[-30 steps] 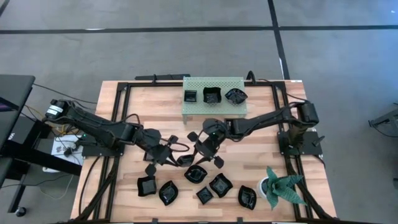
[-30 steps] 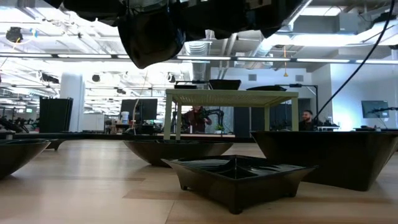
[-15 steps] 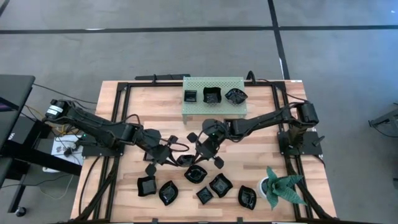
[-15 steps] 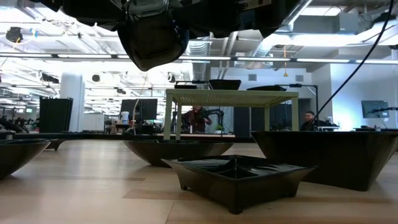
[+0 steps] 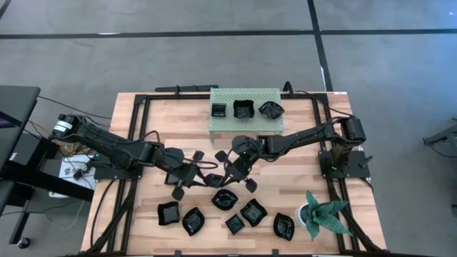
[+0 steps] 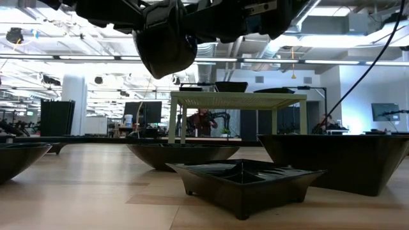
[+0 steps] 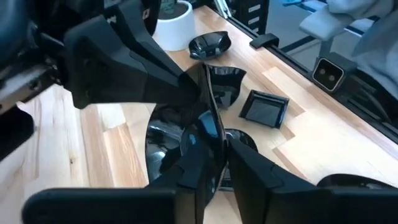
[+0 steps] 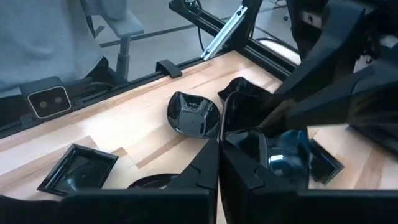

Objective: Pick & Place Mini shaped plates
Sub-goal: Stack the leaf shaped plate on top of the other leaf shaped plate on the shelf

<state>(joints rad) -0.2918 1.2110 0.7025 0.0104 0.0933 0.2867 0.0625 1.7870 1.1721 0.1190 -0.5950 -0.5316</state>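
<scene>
One mini shaped plate (image 5: 214, 178), glossy black, hangs above the table's middle between my two grippers, standing on edge (image 7: 214, 118). My right gripper (image 8: 219, 155) reaches in from the table's right and is shut on its rim. My left gripper (image 7: 224, 168) comes from the left; its fingers stand slightly apart on either side of the same plate's rim. Several more black plates (image 5: 225, 198) rest on their bases near the front edge. Three plates (image 5: 243, 108) sit on a green perforated stand (image 5: 245, 123). My right gripper pinches the plate's thin rim (image 8: 221, 127) between its two fingers, coming from the table's right and slanting down. The plate is lifted clear of the table and stands on edge, its hollow (image 8: 252, 140) facing sideways.
A spiky green plant in a white pot (image 5: 323, 215) stands at the front right corner. The plates on the table (image 6: 243, 182) lie right below the grippers. Bare wood (image 5: 300, 178) shows between the stand and the front row.
My right gripper has shut on the plate's rim. My left gripper has tipped a little at the wrist and its fingers have parted. In the low view, the raised plate has shifted slightly to the right. Both arms stayed in place.
</scene>
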